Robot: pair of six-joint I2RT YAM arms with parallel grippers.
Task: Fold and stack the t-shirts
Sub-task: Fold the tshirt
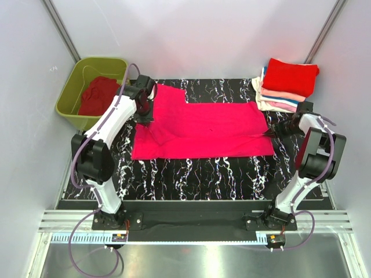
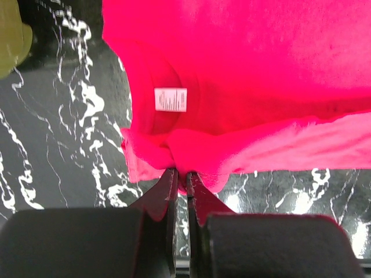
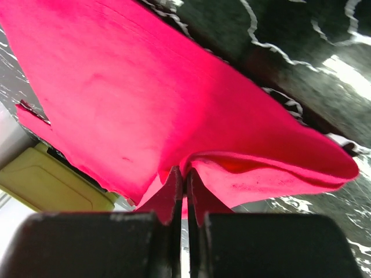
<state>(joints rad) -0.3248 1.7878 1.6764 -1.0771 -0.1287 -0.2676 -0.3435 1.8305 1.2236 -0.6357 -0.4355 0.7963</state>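
A vivid magenta t-shirt lies spread across the black marbled table, its white neck label showing near the collar. My left gripper pinches the shirt's left edge by the collar; its jaws are shut on a bunched fold of cloth. At the shirt's right edge my right gripper is shut on a raised fold of the same shirt. Folded t-shirts, red on top of pale and white ones, are stacked at the back right. Another red t-shirt lies crumpled in the tub.
An olive-green plastic tub stands at the back left of the table. White walls with metal posts close in the back and sides. A metal rail runs along the near edge by the arm bases.
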